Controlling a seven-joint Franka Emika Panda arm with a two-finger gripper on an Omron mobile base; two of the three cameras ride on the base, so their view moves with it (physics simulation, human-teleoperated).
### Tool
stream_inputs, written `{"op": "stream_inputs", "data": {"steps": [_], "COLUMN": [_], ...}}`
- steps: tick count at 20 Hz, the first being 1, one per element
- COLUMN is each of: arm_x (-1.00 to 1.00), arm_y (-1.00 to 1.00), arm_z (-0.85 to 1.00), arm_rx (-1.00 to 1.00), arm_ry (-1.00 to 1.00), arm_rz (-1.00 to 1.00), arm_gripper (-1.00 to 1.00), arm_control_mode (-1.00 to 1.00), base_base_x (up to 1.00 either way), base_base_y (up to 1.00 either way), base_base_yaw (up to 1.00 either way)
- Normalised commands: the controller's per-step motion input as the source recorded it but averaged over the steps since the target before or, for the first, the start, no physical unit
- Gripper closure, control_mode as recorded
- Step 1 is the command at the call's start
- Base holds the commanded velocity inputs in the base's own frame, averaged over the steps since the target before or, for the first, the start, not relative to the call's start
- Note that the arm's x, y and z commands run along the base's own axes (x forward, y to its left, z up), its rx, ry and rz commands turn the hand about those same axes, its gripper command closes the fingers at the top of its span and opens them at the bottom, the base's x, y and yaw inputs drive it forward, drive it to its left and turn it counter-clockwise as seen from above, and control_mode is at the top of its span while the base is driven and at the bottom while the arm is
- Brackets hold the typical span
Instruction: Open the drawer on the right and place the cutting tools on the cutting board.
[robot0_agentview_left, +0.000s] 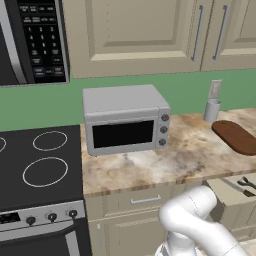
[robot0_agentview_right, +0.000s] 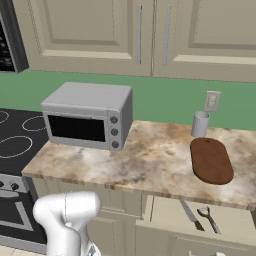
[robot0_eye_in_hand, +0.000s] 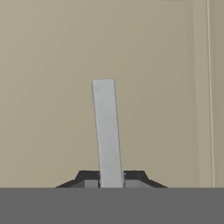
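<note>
Arm was folded low below the worktop (robot0_agentview_right: 150, 165). Claw (robot0_eye_in_hand: 111, 180) faced a beige cabinet front (robot0_eye_in_hand: 48, 87), fingers clamped narrow around a silver bar handle (robot0_eye_in_hand: 107, 131).

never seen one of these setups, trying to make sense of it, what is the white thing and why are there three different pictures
The white thing is a robot arm in a rendered kitchen. Two pictures come from cameras on its base, behind it to the left and to the right, so they show one scene from two sides. The third is from a camera on its hand.

On the marble counter stand a silver toaster oven, a grey cup and a dark brown cutting board. Under the board a drawer is pulled open, and in it lie a knife and a small dark-handled tool.

In the hand view, the gripper has its two dark tips on either side of a silver bar handle on a beige cabinet front, seemingly gripping it.
</note>
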Motion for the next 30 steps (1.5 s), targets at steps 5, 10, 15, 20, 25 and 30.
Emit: {"op": "stream_inputs", "data": {"steps": [5,10,15,20,25,30], "arm_x": [-0.62,-0.59,-0.29,0.00,-0.06,-0.65], "arm_y": [-0.18,-0.18,-0.10,0.00,-0.04,-0.19], "arm_z": [-0.02,-0.01,0.00,0.00,0.03,0.62], "arm_rx": [0.05,0.05,0.02,0.00,0.00,0.00], "arm_ry": [0.00,0.00,0.00,0.00,0.00,-0.06], "arm_rz": [0.00,0.00,0.00,0.00,0.00,0.00], "arm_gripper": [1.00,1.00,1.00,-1.00,-1.00,-1.00], "arm_control_mode": [-1.00,-1.00,-1.00,-1.00,-1.00,-1.00], "base_base_x": [0.00,0.00,0.00,0.00,0.00,0.00], "base_base_y": [0.00,0.00,0.00,0.00,0.00,0.00], "base_base_yaw": [0.00,0.00,0.00,0.00,0.00,0.00]}}
